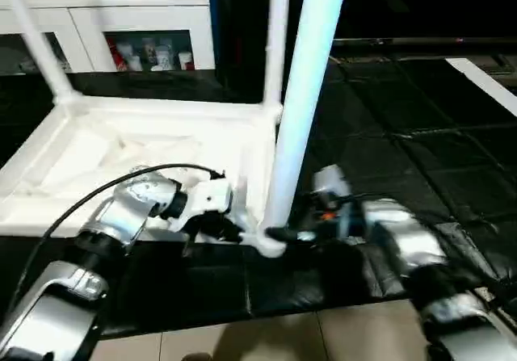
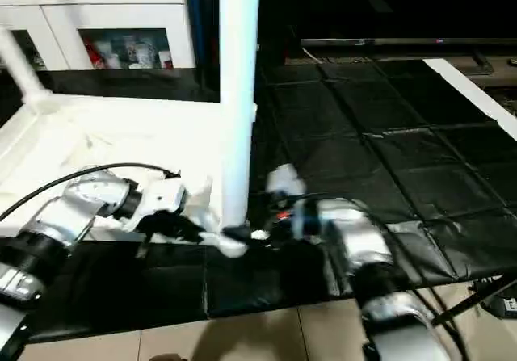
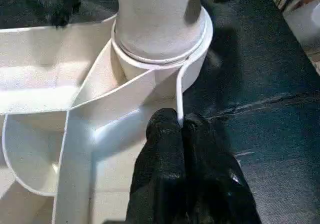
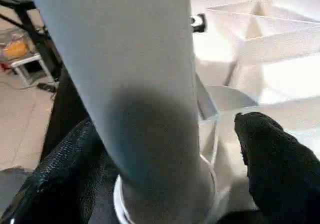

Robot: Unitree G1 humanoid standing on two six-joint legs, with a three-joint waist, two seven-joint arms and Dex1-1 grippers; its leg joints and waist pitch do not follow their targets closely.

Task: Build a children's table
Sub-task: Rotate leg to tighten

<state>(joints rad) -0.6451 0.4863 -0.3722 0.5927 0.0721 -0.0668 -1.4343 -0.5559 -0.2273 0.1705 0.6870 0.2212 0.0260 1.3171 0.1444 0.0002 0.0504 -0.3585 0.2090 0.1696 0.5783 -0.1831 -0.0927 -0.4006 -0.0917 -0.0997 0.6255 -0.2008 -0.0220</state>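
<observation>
Table top [image 1: 121,159] is seen inverted on black-covered work table; three legs seated incl. near leg [image 1: 303,94] at centre. Left gripper [image 3: 182,129] is clenched on socket rim, right gripper [image 4: 165,149] spread wide around leg; fourth leg unseen.

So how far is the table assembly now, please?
Done: three legs stand upright in corner sockets of the upside-down tabletop, including the near leg. In hand: the left gripper is shut on the rim by that socket; the right gripper straddles the near leg, jaws open. Left: the fourth leg, then turning the table upright.
</observation>
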